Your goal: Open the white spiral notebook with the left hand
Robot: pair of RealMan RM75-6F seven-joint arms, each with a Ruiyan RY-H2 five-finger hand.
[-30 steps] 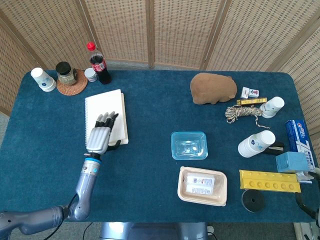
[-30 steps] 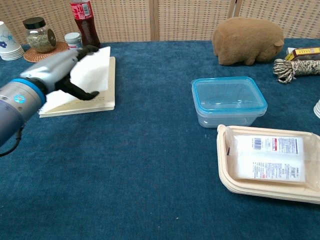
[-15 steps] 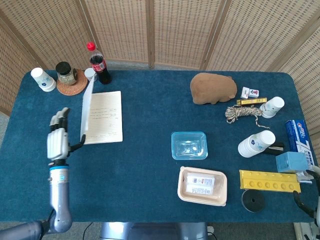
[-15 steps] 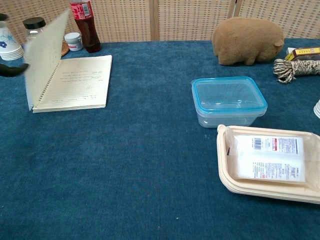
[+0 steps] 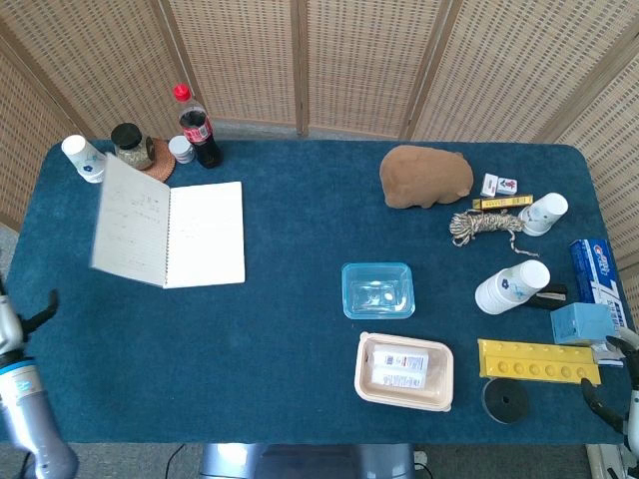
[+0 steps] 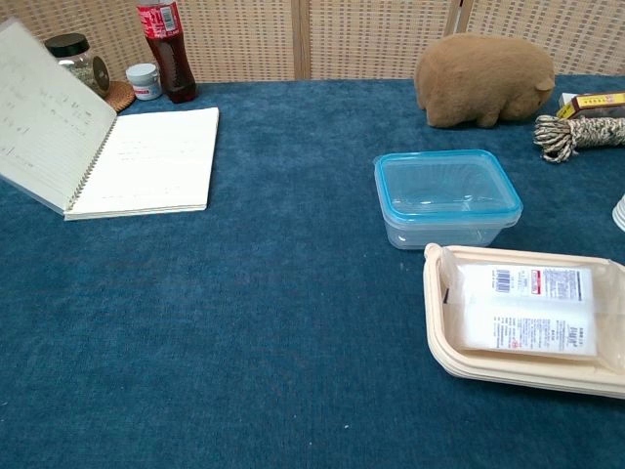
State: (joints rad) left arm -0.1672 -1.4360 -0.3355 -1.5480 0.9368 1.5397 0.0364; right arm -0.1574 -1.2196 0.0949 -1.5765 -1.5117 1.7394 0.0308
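The left hand (image 5: 12, 319) shows only in the head view, at the table's (image 5: 270, 339) near left corner, off the cloth and well apart from the notebook; it holds nothing, its thumb sticking out sideways. The right hand (image 5: 611, 384) peeks in past the near right corner, mostly cut off, but I can see its fingers spread open. Near the front edge sits a packet in a beige tray (image 6: 527, 318), and just beyond it a clear box with a blue rim (image 6: 446, 195). The notebook (image 5: 170, 235) lies open toward the far left corner, its cover tilted up on the left. Beyond it, along the far edge, stand a cola bottle (image 5: 198, 128), a jar (image 5: 130, 145) and a paper cup (image 5: 82, 158).
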